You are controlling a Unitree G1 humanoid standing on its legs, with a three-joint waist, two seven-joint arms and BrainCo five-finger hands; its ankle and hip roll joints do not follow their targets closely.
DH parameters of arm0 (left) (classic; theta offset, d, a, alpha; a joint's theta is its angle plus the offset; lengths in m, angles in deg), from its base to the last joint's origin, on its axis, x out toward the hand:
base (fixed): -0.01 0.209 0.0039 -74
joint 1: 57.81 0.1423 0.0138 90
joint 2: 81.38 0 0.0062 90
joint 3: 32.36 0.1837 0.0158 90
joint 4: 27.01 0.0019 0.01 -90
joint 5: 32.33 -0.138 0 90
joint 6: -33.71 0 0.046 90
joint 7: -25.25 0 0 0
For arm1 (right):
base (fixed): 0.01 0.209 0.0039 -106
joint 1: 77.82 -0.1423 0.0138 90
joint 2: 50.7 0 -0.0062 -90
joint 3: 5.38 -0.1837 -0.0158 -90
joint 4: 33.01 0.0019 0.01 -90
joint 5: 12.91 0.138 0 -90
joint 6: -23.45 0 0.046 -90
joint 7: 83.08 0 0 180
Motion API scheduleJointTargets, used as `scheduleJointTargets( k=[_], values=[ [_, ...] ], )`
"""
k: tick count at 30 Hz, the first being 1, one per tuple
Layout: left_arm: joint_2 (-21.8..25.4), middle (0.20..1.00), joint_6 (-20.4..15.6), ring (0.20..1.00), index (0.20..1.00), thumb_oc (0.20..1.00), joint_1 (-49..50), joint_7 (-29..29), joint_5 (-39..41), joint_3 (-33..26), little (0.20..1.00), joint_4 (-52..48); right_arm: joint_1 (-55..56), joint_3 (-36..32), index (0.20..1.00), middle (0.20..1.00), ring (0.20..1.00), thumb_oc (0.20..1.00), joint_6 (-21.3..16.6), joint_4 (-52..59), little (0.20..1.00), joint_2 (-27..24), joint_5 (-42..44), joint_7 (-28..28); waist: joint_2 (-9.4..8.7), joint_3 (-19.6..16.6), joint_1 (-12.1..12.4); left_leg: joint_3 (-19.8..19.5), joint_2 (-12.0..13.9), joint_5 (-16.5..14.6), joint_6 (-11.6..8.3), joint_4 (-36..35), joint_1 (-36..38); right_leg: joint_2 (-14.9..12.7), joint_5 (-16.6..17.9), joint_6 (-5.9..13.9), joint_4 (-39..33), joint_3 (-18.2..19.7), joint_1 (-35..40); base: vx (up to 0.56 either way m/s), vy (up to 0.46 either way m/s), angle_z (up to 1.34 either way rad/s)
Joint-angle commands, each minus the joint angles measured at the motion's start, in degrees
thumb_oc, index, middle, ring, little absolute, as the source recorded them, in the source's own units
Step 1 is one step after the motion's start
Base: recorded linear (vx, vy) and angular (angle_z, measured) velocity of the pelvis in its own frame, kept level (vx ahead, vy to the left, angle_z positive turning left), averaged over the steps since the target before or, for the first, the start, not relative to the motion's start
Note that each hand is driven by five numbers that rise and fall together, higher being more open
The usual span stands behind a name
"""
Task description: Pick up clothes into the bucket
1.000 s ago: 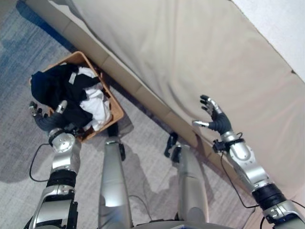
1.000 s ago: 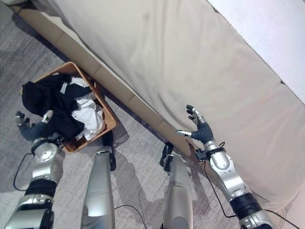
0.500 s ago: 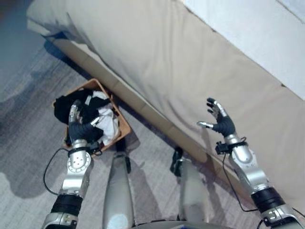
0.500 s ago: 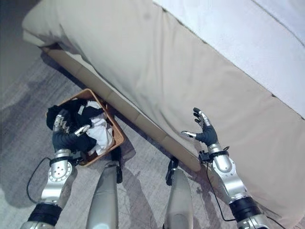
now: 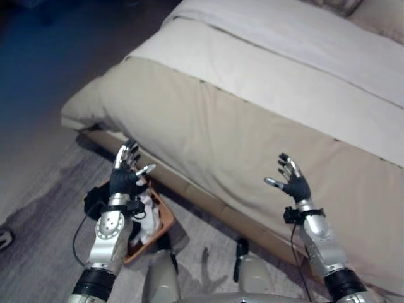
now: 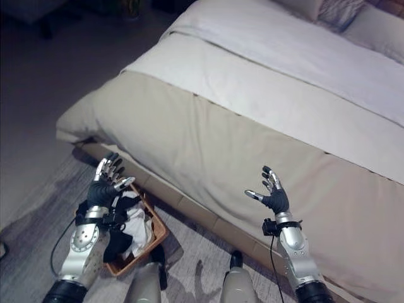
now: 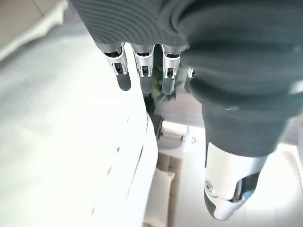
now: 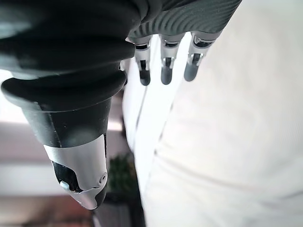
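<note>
Left eye view: both the left hand (image 5: 124, 178) and right hand (image 5: 293, 185) hover spread and empty beside the bed (image 5: 265, 107), clothes (image 6: 136, 228) in the bucket (image 5: 165, 221) at its foot.

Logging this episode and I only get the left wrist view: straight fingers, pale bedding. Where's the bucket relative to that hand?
Observer: The woven brown basket sits on the grey carpet against the foot of the bed, directly under the raised left hand.
Operator: Anything in it?
Observer: Yes, black and white clothes are piled inside, reaching up to the rim.
Operator: And the other arm?
Observer: The right hand is open and holds nothing, raised in front of the side of the beige bed cover, well apart from the basket.
</note>
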Motion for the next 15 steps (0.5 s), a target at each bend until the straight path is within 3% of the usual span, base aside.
scheduleJointTargets(
  k=[1,8,15],
  values=[
    [-0.64,1.0,-1.31,1.0,1.0,1.0,1.75,-2.46,-0.15,0.03,1.0,0.99,1.1,-2.48,1.0,1.0,1.0,1.0,-3.08,0.66,1.0,-0.06,3.22,-0.88,0.53,-4.19,-1.06,-3.29,0.33,1.67,1.58,-4.25,2.91,1.51,4.61,0.54,-0.68,-1.02,-1.91,0.09,-0.003,-0.16],
    [-2.33,1.0,-0.12,1.0,1.0,1.0,7.01,-4.4,-2.15,1.55,1.0,2.88,6.41,-1.32,1.0,1.0,1.0,1.0,-3.17,0.55,1.0,2.62,5.25,-2.47,1.23,-8.21,-1.71,0.8,1.16,2.38,0.54,-9.59,9.95,3.2,5.74,1.18,-6.61,-0.1,2.96,0.06,0.003,-0.27],
    [-3.59,1.0,1.04,1.0,1.0,1.0,8.21,-4.63,-2.96,3.47,1.0,4.29,7.78,2.37,1.0,1.0,1.0,1.0,-2.48,0.64,1.0,4.08,6.83,-3.29,1.11,-9.48,-2.16,1.56,1.36,2.57,0.41,-11.07,13.11,3.68,5.26,0.88,-6.57,0.28,5.44,0.03,0.0,-0.08]
  ],
)
